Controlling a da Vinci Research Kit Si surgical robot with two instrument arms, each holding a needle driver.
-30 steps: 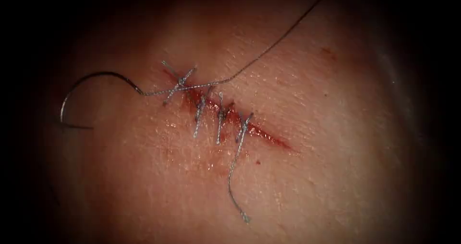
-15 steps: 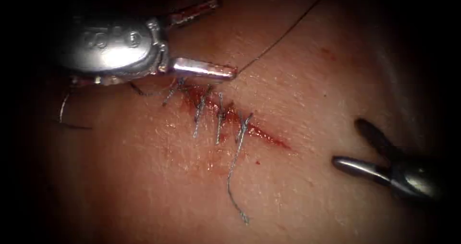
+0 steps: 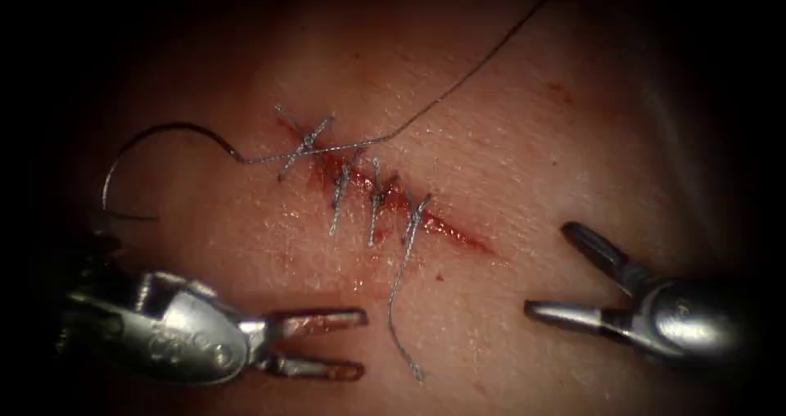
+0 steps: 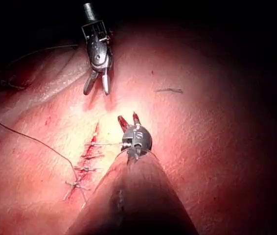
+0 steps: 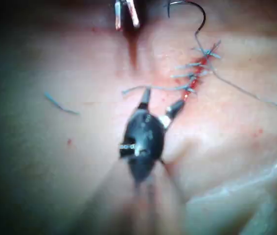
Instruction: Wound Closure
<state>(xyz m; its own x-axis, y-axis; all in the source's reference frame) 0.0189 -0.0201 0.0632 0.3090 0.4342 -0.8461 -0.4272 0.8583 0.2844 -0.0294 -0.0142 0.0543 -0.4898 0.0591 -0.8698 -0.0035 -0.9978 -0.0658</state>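
Note:
The cut [image 3: 393, 195] runs down to the right across the tissue [image 3: 573, 121], crossed by several stitches [image 3: 340, 191]. The curved needle [image 3: 123, 150] lies free on the tissue left of the cut, held by neither tool. Its thread [image 3: 458, 84] crosses the top stitch and leaves to the upper right. A long thread tail [image 3: 397, 293] hangs down from the lowest stitch. My left tool [image 3: 359, 342] is open and empty below the cut, its tips near that tail. My right tool [image 3: 547, 269] stands wide open and empty right of the cut.
Red fluid [image 3: 458, 234] fills the unstitched lower end of the cut. In the left wrist view, my own jaws [image 4: 128, 119] face the right tool [image 4: 97, 87]. A cut end of thread [image 5: 60, 104] lies loose on the tissue.
One second ago no tool was in view. Half a second ago the left tool lay over the needle's thread at upper left; it is now at lower left. The right tool crept left.

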